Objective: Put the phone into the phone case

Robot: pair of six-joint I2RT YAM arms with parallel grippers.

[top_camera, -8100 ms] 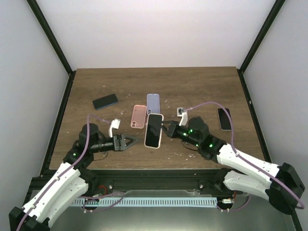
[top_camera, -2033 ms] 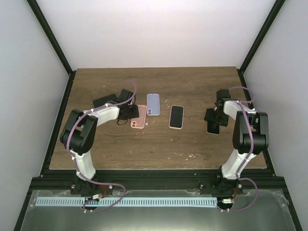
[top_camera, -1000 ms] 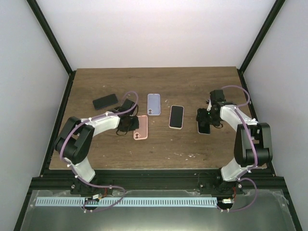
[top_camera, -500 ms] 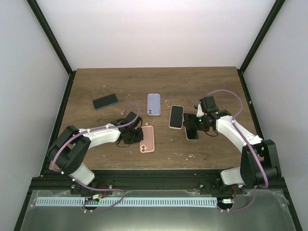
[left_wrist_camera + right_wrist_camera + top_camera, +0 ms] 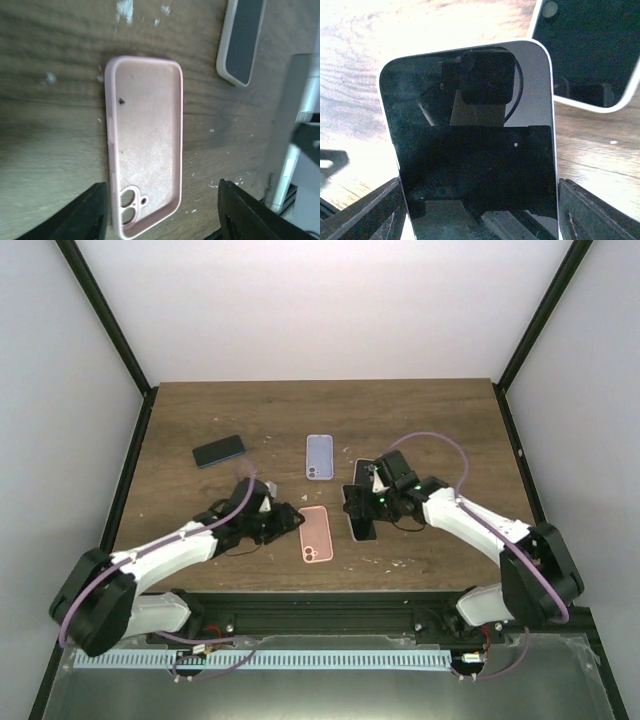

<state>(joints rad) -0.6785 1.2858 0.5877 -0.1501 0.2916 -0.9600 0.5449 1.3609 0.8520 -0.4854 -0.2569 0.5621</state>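
Note:
An empty pink phone case (image 5: 316,536) (image 5: 145,145) lies open side up on the wooden table (image 5: 200,410), its camera hole toward my left gripper (image 5: 287,523) (image 5: 162,220). That gripper is open, its fingers (image 5: 90,212) standing either side of the case's near end without gripping it. My right gripper (image 5: 364,506) (image 5: 482,215) is shut on the sides of a dark-screened phone (image 5: 361,523) (image 5: 475,145), held just right of the pink case.
A lilac case (image 5: 319,456) lies behind the pink one. A second phone in a pale case (image 5: 362,468) (image 5: 242,40) (image 5: 590,50) lies right behind the held phone. A dark phone (image 5: 219,451) rests at the far left.
My left gripper drew the pink case toward the near edge and rightward, then opened and let it go. My right gripper brought the phone leftward from the right side to beside the case.

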